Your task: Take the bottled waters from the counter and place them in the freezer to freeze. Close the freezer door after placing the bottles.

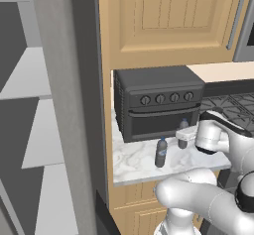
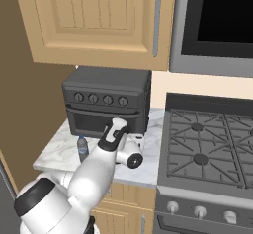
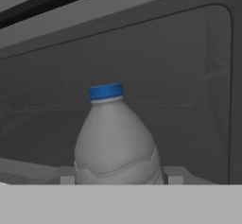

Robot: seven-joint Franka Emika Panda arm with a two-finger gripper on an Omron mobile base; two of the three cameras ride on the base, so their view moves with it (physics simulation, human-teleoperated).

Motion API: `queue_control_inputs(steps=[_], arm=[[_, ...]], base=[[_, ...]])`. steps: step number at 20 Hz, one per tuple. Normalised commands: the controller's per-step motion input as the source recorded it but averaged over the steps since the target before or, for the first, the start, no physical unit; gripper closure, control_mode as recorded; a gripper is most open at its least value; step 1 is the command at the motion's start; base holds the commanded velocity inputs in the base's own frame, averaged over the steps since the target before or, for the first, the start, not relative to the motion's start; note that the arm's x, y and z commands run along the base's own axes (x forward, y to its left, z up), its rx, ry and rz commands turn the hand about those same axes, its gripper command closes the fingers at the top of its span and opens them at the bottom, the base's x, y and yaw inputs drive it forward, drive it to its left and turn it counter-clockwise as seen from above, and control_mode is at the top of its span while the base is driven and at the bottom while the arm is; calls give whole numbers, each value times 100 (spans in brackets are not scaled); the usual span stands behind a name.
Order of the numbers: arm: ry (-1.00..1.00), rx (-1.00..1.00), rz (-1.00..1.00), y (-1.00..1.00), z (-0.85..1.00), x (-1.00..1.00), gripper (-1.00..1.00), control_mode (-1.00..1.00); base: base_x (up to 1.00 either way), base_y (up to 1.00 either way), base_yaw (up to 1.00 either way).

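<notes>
Jaws (image 3: 118, 180) round bottle (image 3: 116, 142) by toaster oven (image 1: 158, 102).

No text, brand, number or sign can be read anywhere. The two bottles (image 1: 160, 152) (image 1: 183, 135) on the tabletop (image 1: 134, 164) carry lighter label bands, but the bands are too small and blurred to show any lettering. In the hand view the nearer bottle (image 3: 116, 138) shows a plain grey body and a blue cap with no print on either. The toaster oven (image 1: 158, 102) has four round knobs (image 1: 166, 98) across its front, and no marks or figures can be made out around them. The stove knobs (image 2: 199, 211) likewise show no legible markings.
</notes>
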Motion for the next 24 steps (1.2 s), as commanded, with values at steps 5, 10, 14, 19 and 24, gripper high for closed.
queue_control_inputs(steps=[5, 10, 14, 19, 24], arm=[[0, 0, 0, 0, 18, -15, 100, -100], [4, 0, 1, -6, 74, -59, 100, -100], [14, 5, 6, -3, 88, -66, 100, -100], [14, 5, 8, 0, 98, -63, 100, -100], [2, 5, 15, 0, 72, -60, 100, -100]], base=[[0, 0, 0], [0, 0, 0], [0, 0, 0], [0, 0, 0], [0, 0, 0]])
